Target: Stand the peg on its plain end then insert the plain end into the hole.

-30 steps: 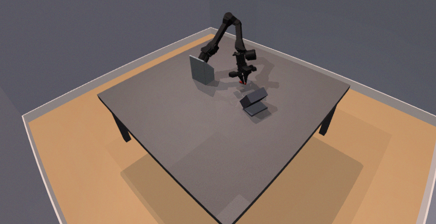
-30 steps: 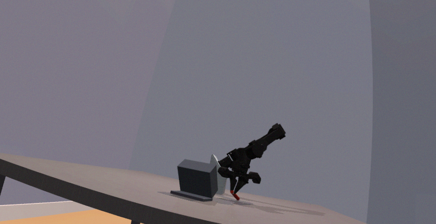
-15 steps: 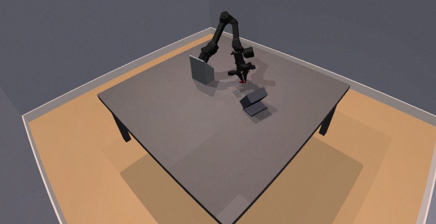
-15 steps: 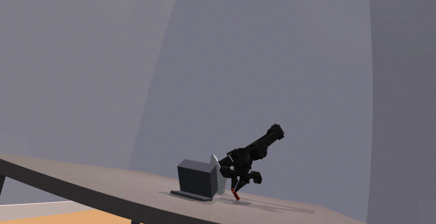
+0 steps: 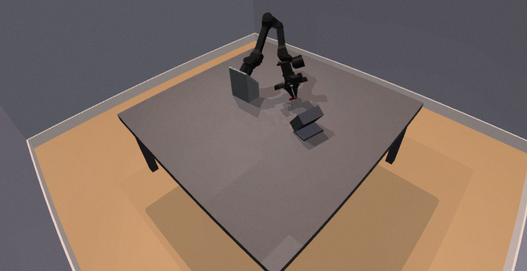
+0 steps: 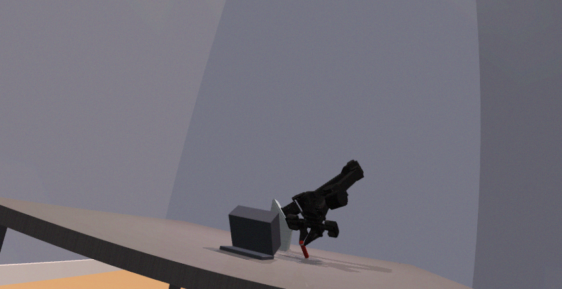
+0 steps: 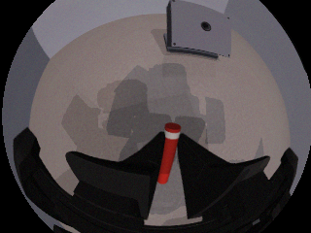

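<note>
My gripper (image 5: 294,97) (image 6: 303,243) (image 7: 170,136) is shut on the red peg (image 5: 291,99) (image 6: 305,250) (image 7: 168,157), near its white-banded end. In the exterior view the peg is steeply tilted, banded end up and plain end down. The plain end is close to the table; whether it touches cannot be told. The dark sloped panel (image 5: 309,115) (image 6: 252,231) (image 7: 190,34) stands on its base near the gripper. Its face shows at the top right of the wrist view, with one dark round hole (image 7: 206,26). In the top and exterior views the hole is hidden.
A pale grey-green upright board (image 5: 240,85) (image 6: 287,236) stands on the table (image 5: 222,150) (image 6: 138,232) near the arm's base, on the other side of the gripper from the sloped panel in the top view. Shadows of the arm fall around the peg.
</note>
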